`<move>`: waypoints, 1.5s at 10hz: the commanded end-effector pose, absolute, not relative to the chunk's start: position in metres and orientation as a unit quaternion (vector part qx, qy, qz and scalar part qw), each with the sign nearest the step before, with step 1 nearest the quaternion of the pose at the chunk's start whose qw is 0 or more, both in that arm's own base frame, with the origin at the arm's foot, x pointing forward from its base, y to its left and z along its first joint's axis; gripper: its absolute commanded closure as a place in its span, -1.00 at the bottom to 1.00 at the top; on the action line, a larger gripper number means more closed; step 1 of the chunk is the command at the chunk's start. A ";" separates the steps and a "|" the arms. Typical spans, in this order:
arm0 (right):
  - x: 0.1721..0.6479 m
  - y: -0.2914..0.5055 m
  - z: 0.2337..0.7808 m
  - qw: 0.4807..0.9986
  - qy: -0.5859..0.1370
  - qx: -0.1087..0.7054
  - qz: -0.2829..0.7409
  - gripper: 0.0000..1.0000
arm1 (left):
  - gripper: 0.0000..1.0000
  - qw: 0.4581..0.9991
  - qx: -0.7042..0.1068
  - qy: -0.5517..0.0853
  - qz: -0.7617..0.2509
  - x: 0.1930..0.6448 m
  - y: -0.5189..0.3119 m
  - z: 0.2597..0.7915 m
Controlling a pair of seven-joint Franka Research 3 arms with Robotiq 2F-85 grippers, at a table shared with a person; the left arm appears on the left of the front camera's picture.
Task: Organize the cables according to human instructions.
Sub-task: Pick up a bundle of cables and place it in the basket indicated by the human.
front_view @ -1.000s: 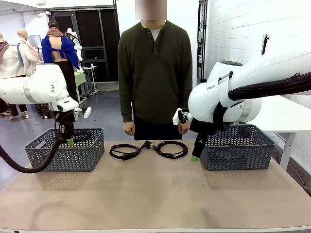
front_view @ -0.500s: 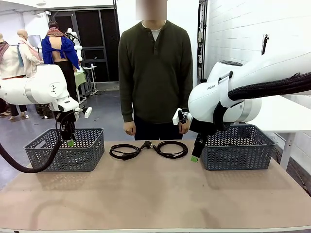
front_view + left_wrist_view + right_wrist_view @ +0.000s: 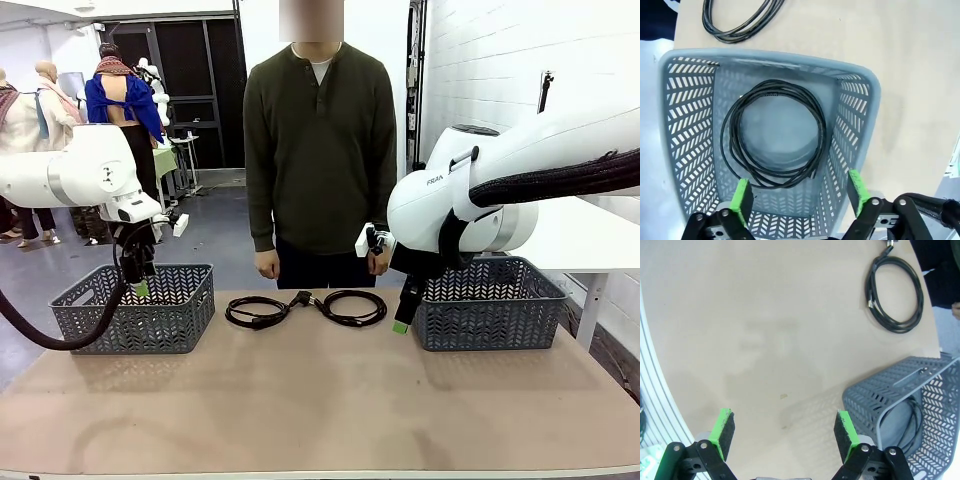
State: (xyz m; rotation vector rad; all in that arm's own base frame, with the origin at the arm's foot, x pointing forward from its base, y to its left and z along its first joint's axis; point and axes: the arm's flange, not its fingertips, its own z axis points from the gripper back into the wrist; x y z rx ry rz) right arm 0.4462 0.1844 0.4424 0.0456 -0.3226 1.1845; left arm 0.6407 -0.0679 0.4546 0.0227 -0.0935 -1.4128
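Note:
Two black coiled cables lie on the table in front of the person: one left of centre (image 3: 262, 321) and one right of centre (image 3: 350, 322). My left gripper (image 3: 138, 285) hangs open above the left grey basket (image 3: 170, 300). In the left wrist view the gripper (image 3: 799, 196) is empty, and a coiled cable (image 3: 821, 132) lies flat on the floor of the basket (image 3: 685, 125) below it. My right gripper (image 3: 402, 320) stands open and empty beside the right grey basket (image 3: 490, 310). The right wrist view shows the gripper (image 3: 784, 434) over bare table, a coil (image 3: 899, 329) farther off, and a cable (image 3: 914, 425) in the basket (image 3: 875, 395).
A person stands at the far edge of the table, hands (image 3: 266, 264) down by their sides, just behind the two coils. The baskets sit at the table's left and right ends. The near half of the table (image 3: 320, 410) is bare.
My left gripper has opened and let go of the coil, which now lies in the left basket. The left arm has risen slightly. The right arm has not moved.

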 end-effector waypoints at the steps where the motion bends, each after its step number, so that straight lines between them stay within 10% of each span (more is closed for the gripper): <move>1: 0.447 0.185 0.444 0.818 -0.147 0.019 0.555 -1.00 | -1.00 0.768 0.008 -0.041 -0.639 0.636 -0.069 0.464; 15: 0.447 0.185 0.444 0.818 -0.147 0.019 0.555 -1.00 | -1.00 0.788 -0.016 -0.109 -0.606 0.594 -0.101 0.486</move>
